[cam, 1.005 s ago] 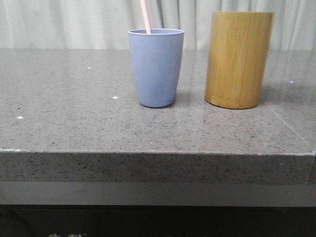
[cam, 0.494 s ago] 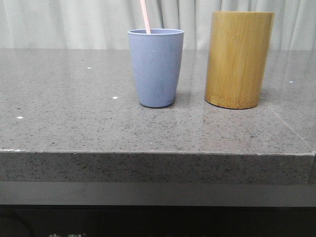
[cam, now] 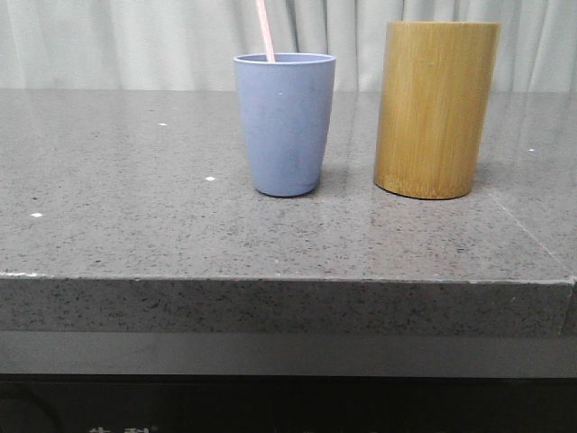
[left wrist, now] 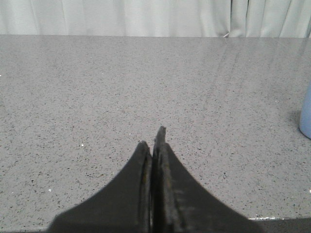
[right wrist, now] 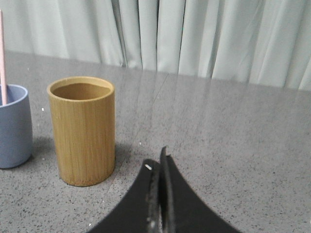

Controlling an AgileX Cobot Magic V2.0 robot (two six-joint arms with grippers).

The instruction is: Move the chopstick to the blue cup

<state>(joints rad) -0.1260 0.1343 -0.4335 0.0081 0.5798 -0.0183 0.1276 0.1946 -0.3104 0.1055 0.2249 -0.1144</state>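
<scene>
Pink chopstick (cam: 265,30) stands inside unmarked blue cup (cam: 285,124).

Matte finish on the blue cup (cam: 285,124), smooth, looks like plastic, no shine at all. Beside it, the bamboo holder (cam: 435,108) shows fine vertical grain in warm tan, lightly satin. The table (cam: 135,225) is grey speckled stone, polished enough to throw soft reflections under both vessels. The chopstick (cam: 265,30) reads smooth, pale pink. Behind, the curtain (right wrist: 204,34) hangs as soft, dull cloth in folds.
</scene>
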